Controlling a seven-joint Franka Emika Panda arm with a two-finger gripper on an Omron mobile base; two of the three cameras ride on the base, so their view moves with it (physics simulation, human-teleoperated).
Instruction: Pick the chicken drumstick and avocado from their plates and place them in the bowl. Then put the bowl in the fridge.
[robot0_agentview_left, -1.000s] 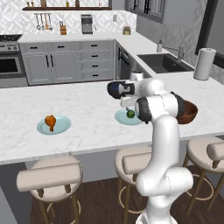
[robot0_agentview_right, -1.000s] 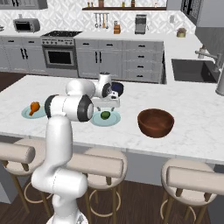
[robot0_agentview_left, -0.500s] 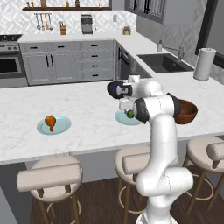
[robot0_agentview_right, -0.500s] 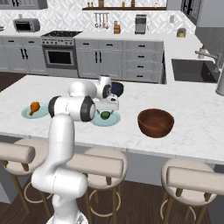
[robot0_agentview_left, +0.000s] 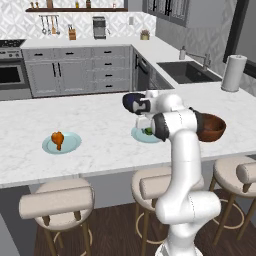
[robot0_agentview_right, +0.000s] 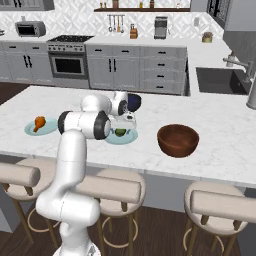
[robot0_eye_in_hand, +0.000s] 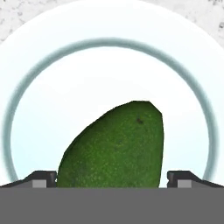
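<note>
The gripper (robot0_eye_in_hand: 112, 177) has its jaws wide apart, 1 tip on each side of the avocado (robot0_eye_in_hand: 114, 146), gripping nothing. The avocado lies on its plate (robot0_eye_in_hand: 109, 65) on the counter (robot0_agentview_right: 220, 145). The wooden bowl (robot0_agentview_right: 178, 140) stands near; the drumstick (robot0_agentview_left: 57, 139) rests on another plate (robot0_agentview_left: 70, 146)

the left base view looks forward and down from behind the arm's left, the right base view from behind its right; both share the marble island counter (robot0_agentview_left: 100, 150) (and the kitchen behind). the hand view looks straight down, very close, onto a plate (robot0_eye_in_hand: 109, 74).
</note>
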